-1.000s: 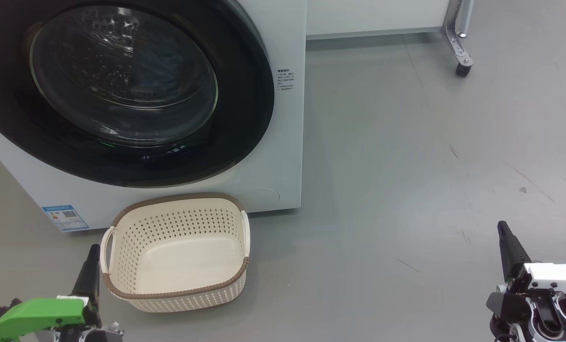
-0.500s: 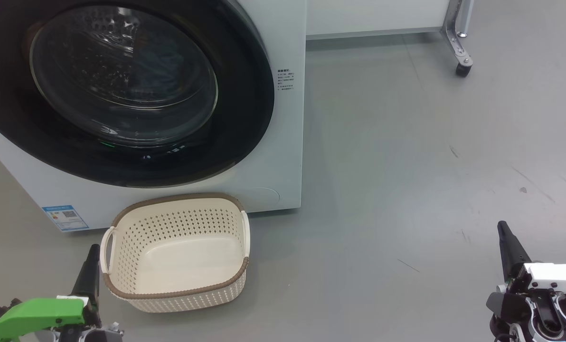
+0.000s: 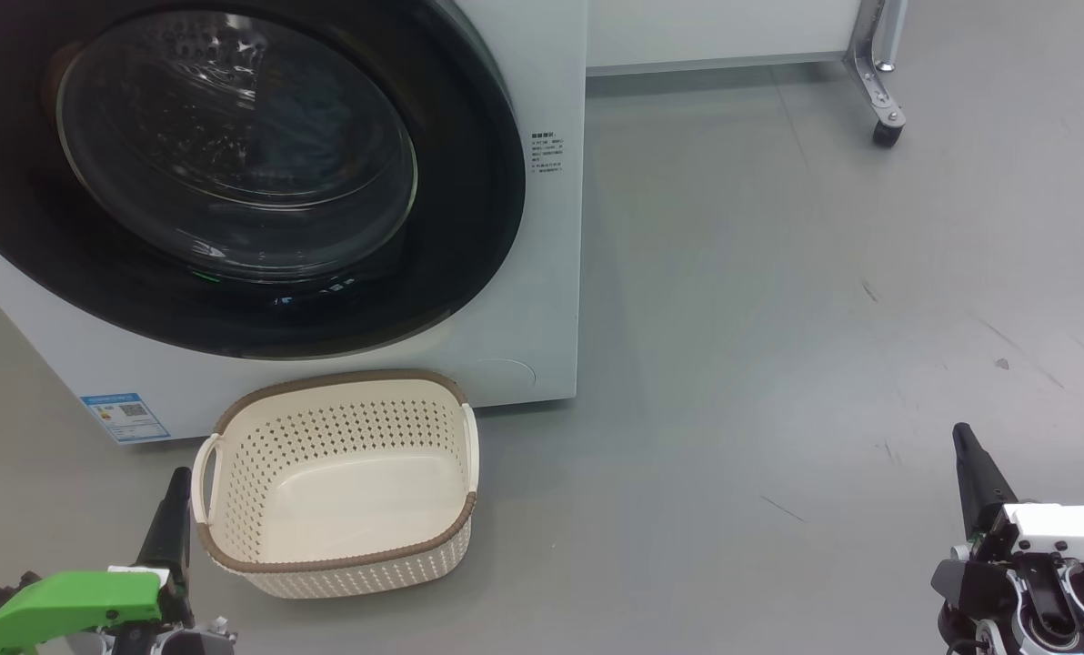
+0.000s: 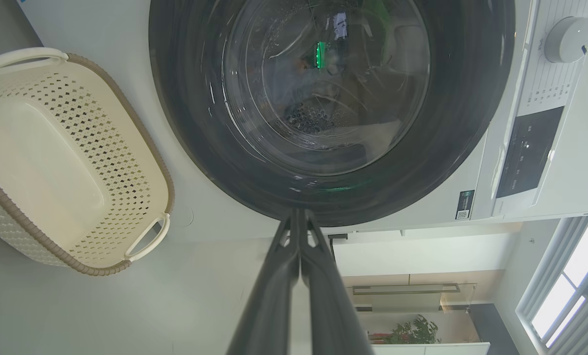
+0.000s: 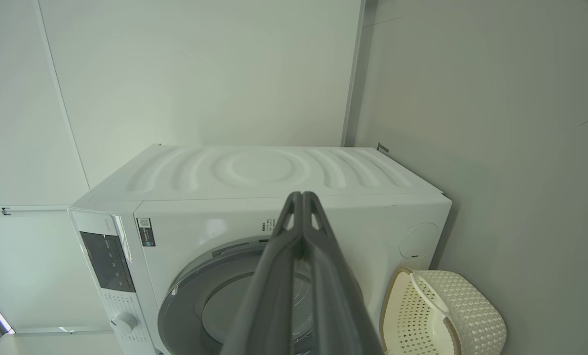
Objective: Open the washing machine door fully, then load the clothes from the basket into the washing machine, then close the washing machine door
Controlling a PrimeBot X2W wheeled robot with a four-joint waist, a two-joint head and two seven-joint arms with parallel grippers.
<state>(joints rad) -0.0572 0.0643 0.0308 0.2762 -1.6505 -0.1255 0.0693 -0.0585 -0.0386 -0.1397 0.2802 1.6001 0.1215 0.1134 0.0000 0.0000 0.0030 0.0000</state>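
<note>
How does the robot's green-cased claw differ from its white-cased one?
The left gripper wears a green casing, the right gripper a white one. The left sits beside the cream perforated plastic basket; the right is over grey floor. Both have long dark fingers, shut.

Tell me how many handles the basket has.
2. One handle is on the left end of the basket, the other on its right end. None seems hidden.
</note>
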